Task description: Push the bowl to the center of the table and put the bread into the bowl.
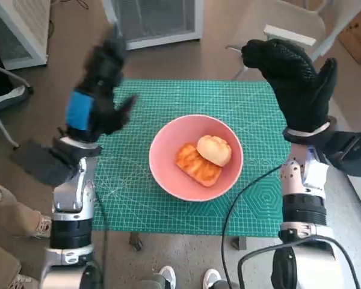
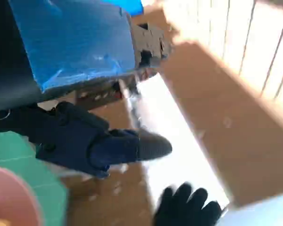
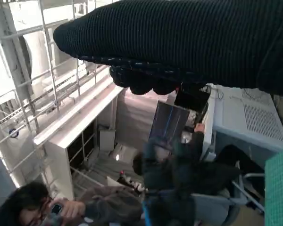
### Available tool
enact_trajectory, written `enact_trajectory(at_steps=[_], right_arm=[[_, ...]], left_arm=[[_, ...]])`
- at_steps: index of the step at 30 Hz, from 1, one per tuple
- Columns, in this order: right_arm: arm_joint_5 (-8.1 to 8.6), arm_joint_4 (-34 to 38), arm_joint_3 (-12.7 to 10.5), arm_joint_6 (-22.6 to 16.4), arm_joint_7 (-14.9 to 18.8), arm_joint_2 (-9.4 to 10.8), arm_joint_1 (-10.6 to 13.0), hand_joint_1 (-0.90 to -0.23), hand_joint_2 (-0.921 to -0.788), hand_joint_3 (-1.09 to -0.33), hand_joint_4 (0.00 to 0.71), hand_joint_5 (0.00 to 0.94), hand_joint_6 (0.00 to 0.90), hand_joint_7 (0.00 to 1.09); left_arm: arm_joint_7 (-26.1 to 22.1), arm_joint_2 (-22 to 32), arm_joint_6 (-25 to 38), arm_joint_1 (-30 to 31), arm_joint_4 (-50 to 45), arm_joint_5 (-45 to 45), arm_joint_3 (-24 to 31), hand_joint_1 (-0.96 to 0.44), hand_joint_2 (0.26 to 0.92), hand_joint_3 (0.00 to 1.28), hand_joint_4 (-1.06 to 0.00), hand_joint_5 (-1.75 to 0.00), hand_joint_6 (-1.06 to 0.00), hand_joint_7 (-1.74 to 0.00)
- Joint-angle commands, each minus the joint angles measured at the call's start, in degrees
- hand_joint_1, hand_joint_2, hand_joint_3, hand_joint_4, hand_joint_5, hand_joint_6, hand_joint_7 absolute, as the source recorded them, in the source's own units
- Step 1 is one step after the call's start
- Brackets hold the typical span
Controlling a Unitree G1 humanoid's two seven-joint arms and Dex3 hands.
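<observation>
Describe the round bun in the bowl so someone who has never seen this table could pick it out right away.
Start at the green cutting mat covering the small table, then find the pink bowl sitting near its middle. Two pieces of bread lie inside; the round bun is the pale, domed one on the side nearer the right hand, resting against a flat, orange-brown toasted slice.

Brown floor (image 1: 186,57) surrounds my green-matted table (image 1: 138,198), with a white grilled cabinet (image 1: 159,21) at twelve o'clock.
</observation>
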Motion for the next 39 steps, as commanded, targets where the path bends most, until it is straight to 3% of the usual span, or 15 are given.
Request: enact_trajectory(at_steps=[1,5,9,28,32,39], right_arm=[[-0.78,-0.1,0.4,0.2,-0.7,-0.2,0.9,-0.644,-0.921,-0.646,0.247,0.003,0.052,0.55],[-0.82,-0.2,0.4,0.2,-0.8,-0.2,0.9,-0.644,-0.921,-0.646,0.247,0.003,0.053,0.55],[-1.93,-1.0,1.0,-0.4,-2.1,-0.3,1.0,-0.64,-0.921,-0.664,0.246,0.002,0.054,0.54],[-2.27,-3.0,1.2,-0.5,-3.3,-1.3,1.5,-0.635,-0.921,-0.671,0.244,0.002,0.074,0.53],[-2.33,-3.1,1.3,-0.5,-3.5,-1.3,1.5,-0.635,-0.921,-0.673,0.241,0.001,0.077,0.52],[-2.93,-2.5,1.4,-1.2,-3.9,-1.6,1.5,-0.63,-0.921,-0.68,0.234,0.0,0.079,0.51]], left_arm=[[0.2,-0.5,-0.6,0.6,-0.7,-0.6,-0.2,-0.73,0.921,0.45,0.0,0.0,-0.12,-0.04],[0.2,-0.4,-0.6,0.6,-0.7,-0.7,-0.2,-0.73,0.921,0.45,0.0,0.0,-0.12,-0.04],[0.3,-0.4,-0.3,0.6,-1.9,-2.9,1.1,-0.74,0.921,0.46,0.0,0.0,-0.12,-0.04],[-1.1,1.9,-0.3,3.8,-9.3,-3.0,1.2,-0.71,0.921,0.46,-0.02,-0.01,-0.13,-0.09],[-1.1,1.9,-0.5,3.7,-8.9,-3.0,1.1,-0.71,0.921,0.47,-0.02,0.0,-0.03,-0.28],[-1.2,1.2,-0.4,3.3,-7.5,-3.9,1.2,-0.7,0.921,0.47,-0.02,0.0,0.0,-0.34]])
